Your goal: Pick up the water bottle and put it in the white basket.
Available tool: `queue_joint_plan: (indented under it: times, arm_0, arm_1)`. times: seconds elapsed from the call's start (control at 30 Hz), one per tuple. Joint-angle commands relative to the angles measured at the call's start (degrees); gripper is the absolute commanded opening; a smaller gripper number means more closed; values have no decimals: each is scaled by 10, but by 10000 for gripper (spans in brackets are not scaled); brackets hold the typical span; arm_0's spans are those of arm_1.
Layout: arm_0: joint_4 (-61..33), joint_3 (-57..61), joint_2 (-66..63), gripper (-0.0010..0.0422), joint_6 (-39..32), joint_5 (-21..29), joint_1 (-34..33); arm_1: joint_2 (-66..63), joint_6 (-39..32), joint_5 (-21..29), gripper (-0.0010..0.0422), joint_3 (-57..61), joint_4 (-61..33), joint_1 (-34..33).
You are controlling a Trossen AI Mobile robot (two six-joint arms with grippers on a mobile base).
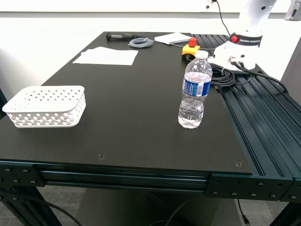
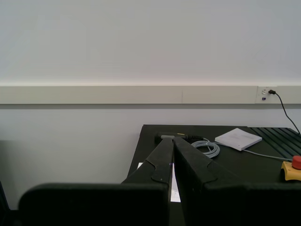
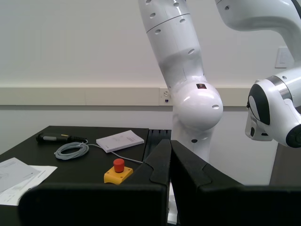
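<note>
The water bottle (image 1: 194, 90), clear ribbed plastic with a white cap and blue label band, stands upright on the black table (image 1: 141, 117), right of centre in the exterior view. The white basket (image 1: 46, 106) with a dotted base and lattice sides sits near the table's front edge at the exterior view's left, with nothing in it. An arm of mine shows in the exterior view. My first gripper (image 2: 172, 141) is shut with its fingers together, held above and away from the table. My second gripper (image 3: 170, 142) is shut likewise. Neither wrist view shows bottle or basket.
At the table's far end lie white paper sheets (image 1: 106, 55), a coiled grey cable (image 1: 141, 43), a black tool (image 1: 117, 36), a white booklet (image 1: 172, 38) and a yellow box with a red stop button (image 1: 191, 49). My white robot arm (image 1: 247, 33) with black cables stands at the exterior view's far right.
</note>
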State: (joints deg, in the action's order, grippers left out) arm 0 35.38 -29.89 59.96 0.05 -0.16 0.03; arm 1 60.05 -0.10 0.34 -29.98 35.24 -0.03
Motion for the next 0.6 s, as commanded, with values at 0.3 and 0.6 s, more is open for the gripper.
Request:
queue_joint_plan:
  times: [0.3,0.6]
  arm_0:
    - [2,-1,0,1,0,0,0]
    - [2,-1,0,1,0,0,0]
  arm_1:
    - [30,-15,309,0,0,5,-1]
    - [161,-45,553,0,-19,5,-30]
